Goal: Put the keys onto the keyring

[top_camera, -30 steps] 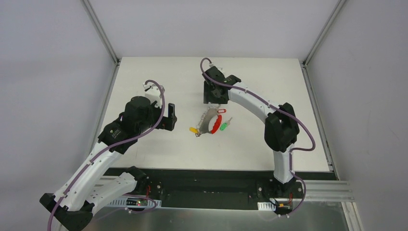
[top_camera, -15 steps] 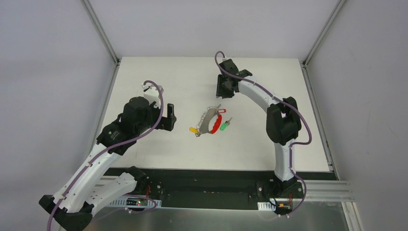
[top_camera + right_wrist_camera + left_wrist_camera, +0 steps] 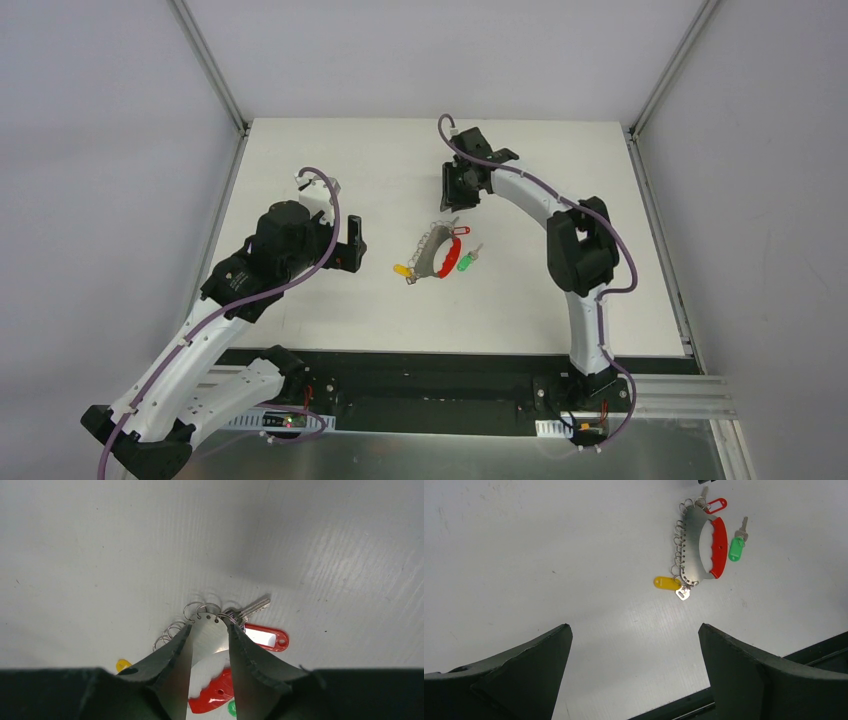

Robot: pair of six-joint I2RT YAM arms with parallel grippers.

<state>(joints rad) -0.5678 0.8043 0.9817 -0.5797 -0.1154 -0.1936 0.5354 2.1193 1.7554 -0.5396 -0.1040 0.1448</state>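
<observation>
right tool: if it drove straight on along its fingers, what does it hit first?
The grey metal end of the oval grey-and-red keyring, which shows right between the right tool's fingertips. The wrist view doesn't show how much gap is left, or whether there is contact already.

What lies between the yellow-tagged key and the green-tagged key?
The keyring, its grey plate and red grip, seen clearly in the left wrist view.

White surface carrying a keyring and three tagged keys

The keyring, grey on one side and red on the other, lies flat near the middle. A red-tagged key sits at its far end and a yellow-tagged key at its near end. A green-tagged key lies loose just beside the red side.
</observation>
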